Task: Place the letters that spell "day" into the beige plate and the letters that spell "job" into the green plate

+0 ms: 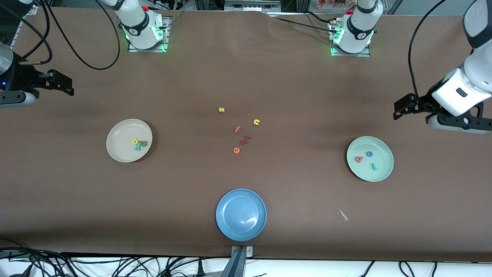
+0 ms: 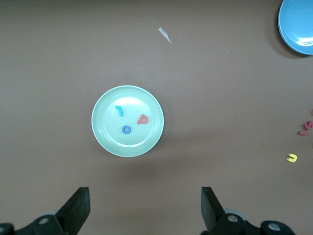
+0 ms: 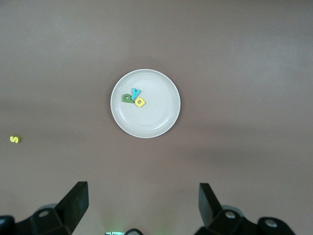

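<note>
The beige plate (image 1: 118, 134) (image 3: 157, 113) lies toward the right arm's end of the table. In it lie the yellow a (image 1: 135, 142) (image 3: 140, 102), green d (image 1: 143, 144) (image 3: 128, 98) and teal y (image 1: 137, 147) (image 3: 136, 93). Toward the left arm's end, the green plate (image 1: 381, 172) (image 2: 108, 138) holds the salmon-pink b (image 1: 358, 159) (image 2: 143, 119), blue o (image 1: 369, 154) (image 2: 126, 129) and teal j (image 1: 374, 166) (image 2: 119, 111). My left gripper (image 1: 402, 108) (image 2: 145, 201) hangs open and empty over bare table near the green plate. My right gripper (image 1: 62, 83) (image 3: 143, 199) is open and empty over bare table near the beige plate.
A blue plate (image 1: 241, 214) sits near the front edge at mid-table. Loose letters lie in the middle: yellow s (image 1: 221, 109), yellow n (image 1: 256, 122), pink f (image 1: 237, 129), orange e (image 1: 236, 150) and reddish pieces (image 1: 245, 139). A paper scrap (image 1: 343, 214) lies nearer the camera than the green plate.
</note>
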`<control>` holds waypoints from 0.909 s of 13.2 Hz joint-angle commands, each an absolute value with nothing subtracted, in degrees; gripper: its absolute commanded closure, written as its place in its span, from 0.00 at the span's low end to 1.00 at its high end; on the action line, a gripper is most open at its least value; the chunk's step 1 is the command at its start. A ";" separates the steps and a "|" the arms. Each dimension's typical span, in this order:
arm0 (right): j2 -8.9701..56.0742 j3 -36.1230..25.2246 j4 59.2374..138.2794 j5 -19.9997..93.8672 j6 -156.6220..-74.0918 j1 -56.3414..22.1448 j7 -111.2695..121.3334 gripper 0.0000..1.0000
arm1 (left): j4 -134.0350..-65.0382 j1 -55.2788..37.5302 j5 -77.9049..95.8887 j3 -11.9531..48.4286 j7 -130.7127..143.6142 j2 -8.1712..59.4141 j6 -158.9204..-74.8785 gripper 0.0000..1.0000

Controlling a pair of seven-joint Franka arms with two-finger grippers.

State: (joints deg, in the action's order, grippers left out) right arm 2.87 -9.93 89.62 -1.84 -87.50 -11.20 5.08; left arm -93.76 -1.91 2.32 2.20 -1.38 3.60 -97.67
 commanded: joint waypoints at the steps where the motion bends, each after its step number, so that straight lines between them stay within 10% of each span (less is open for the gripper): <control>1: 3.25 -9.75 89.91 -0.79 -88.33 -10.55 5.10 0.00 | -96.16 -1.94 3.16 0.97 -2.20 2.01 -97.92 0.00; 12: 3.60 -9.67 89.82 -0.79 -88.68 -10.63 4.31 0.00 | -96.06 -2.02 -0.35 1.49 -2.37 1.85 -97.29 0.00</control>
State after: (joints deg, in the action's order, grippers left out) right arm 3.97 -9.96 89.62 -1.84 -88.43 -11.19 4.84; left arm -95.54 -1.79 0.81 1.46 -1.43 2.73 -97.61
